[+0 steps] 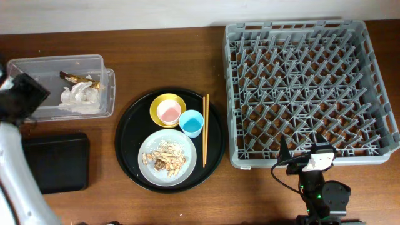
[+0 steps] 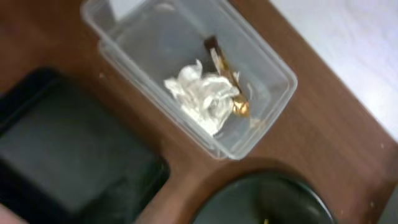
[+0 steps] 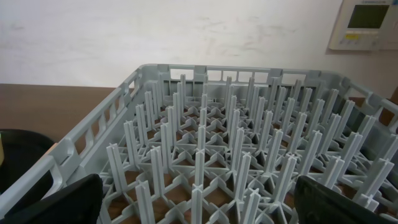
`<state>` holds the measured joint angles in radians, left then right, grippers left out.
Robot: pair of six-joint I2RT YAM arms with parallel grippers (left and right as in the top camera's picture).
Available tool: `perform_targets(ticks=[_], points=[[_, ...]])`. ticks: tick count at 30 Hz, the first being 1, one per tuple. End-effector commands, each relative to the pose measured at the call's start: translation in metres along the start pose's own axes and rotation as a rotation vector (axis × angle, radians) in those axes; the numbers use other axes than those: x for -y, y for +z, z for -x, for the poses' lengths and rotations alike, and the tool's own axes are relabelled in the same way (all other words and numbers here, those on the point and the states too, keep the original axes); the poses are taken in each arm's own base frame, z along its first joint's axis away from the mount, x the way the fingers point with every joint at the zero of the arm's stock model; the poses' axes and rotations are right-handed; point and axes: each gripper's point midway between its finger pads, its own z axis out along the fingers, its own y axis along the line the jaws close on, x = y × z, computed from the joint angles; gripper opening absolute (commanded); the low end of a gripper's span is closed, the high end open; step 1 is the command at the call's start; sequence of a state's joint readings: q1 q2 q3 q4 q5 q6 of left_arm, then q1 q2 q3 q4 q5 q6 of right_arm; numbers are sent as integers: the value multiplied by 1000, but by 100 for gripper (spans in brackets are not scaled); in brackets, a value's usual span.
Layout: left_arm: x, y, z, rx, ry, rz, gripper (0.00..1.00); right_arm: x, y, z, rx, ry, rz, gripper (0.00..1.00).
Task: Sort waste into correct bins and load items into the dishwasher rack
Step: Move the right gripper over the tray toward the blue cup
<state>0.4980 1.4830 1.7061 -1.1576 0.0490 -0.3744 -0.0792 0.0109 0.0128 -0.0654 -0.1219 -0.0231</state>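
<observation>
Right pincer [image 3: 200, 204] (seemingly spread) before rack [image 3: 205, 70]

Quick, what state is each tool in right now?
Left tool: cannot be told, its fingers do not show clearly.
Right tool: open, holding nothing.

wall panel [image 3: 367, 23] lettering blurred, nothing legible

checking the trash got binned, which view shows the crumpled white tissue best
Left wrist: the crumpled white tissue and a separate brown-gold wrapper sit mid-frame inside the clear rectangular plastic box. Overhead shows it small, at frame left. Right wrist shows the large grey plastic peg rack, not the tissue.
</observation>
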Motion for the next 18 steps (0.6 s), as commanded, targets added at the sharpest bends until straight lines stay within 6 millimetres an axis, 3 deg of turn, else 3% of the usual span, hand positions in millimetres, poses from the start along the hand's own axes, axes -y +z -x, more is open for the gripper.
perform_targets(ticks=[1, 5, 18], points=[[-30, -11, -9, -39, -67, 63, 99, 1, 0, -2, -2, 5, -4, 98], [-49, -16, -40, -168, -93, 136, 99, 1, 0, -2, -2, 5, -4, 98], [-49, -16, -41, -170, -93, 137, 100, 1, 0, -2, -1, 5, -4, 98]])
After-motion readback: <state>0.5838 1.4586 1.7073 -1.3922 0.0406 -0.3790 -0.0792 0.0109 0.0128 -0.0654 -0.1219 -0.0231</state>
